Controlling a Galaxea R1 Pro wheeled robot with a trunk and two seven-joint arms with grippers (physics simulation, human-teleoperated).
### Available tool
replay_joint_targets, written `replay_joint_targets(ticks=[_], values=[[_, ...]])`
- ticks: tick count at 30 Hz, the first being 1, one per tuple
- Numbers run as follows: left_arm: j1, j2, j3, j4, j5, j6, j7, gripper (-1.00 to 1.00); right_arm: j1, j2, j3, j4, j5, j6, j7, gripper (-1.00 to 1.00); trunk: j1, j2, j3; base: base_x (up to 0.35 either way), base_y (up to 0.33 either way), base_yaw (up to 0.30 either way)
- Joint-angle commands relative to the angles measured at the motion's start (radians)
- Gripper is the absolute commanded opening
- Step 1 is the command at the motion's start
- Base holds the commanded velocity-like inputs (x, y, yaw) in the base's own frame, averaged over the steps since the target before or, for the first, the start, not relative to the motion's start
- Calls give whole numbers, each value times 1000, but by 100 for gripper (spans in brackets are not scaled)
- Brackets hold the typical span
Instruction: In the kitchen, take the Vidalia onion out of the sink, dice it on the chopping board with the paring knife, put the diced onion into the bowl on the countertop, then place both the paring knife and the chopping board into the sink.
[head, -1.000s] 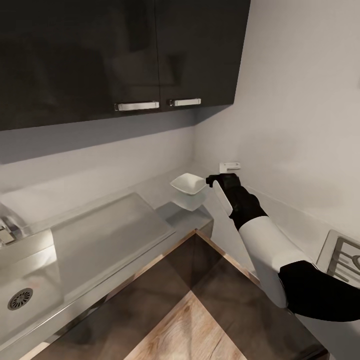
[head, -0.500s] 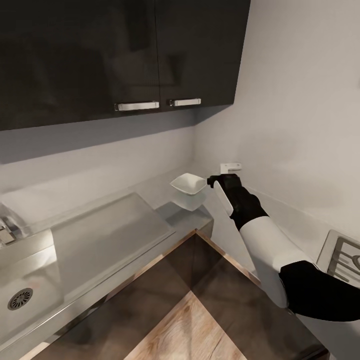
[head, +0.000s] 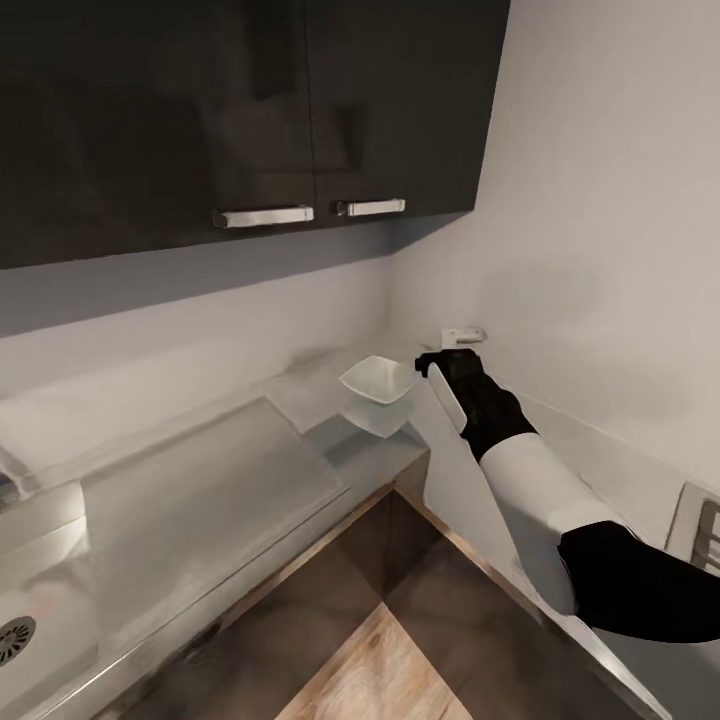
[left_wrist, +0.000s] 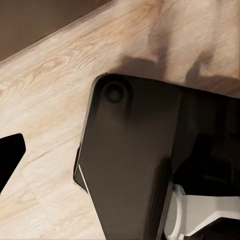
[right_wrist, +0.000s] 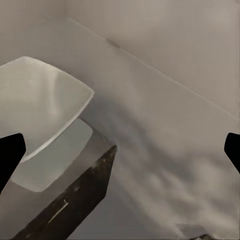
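Observation:
The white squarish bowl (head: 378, 380) is at the far corner of the glossy grey countertop (head: 375, 455), with its mirror image just beneath it. My right gripper (head: 428, 362) hovers at the bowl's right rim. In the right wrist view this gripper (right_wrist: 120, 155) is open, and the bowl (right_wrist: 40, 100) reaches the one fingertip (right_wrist: 10, 160). The steel sink (head: 30, 600) with its round drain (head: 12, 636) lies at the left edge. My left gripper (left_wrist: 120, 160) hangs low over the wooden floor, one fingertip (left_wrist: 10, 160) far out to the side. The onion, chopping board and paring knife are out of view.
Dark wall cabinets (head: 250, 110) hang over the counter. A flat drainboard (head: 200, 480) runs between sink and bowl. A white wall socket (head: 462, 336) sits behind my right gripper. The gas hob (head: 705, 520) shows at the right edge. Wooden floor (head: 380, 670) lies below.
The head view has shifted, so the sink slid toward the left edge and the hob toward the right. My right gripper stays beside the bowl.

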Motion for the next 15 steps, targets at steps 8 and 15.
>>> replay_joint_targets(ticks=[8,15], values=[[0,-1,3,4,7,1,-5,100,-1,1,5,10,-12,2,-8,100,1,-2,-2,311,0,0],[-1,-2,3,22,7,1,-5,100,-1,1,5,11,-12,2,-8,100,1,-2,-2,265,-101,0]])
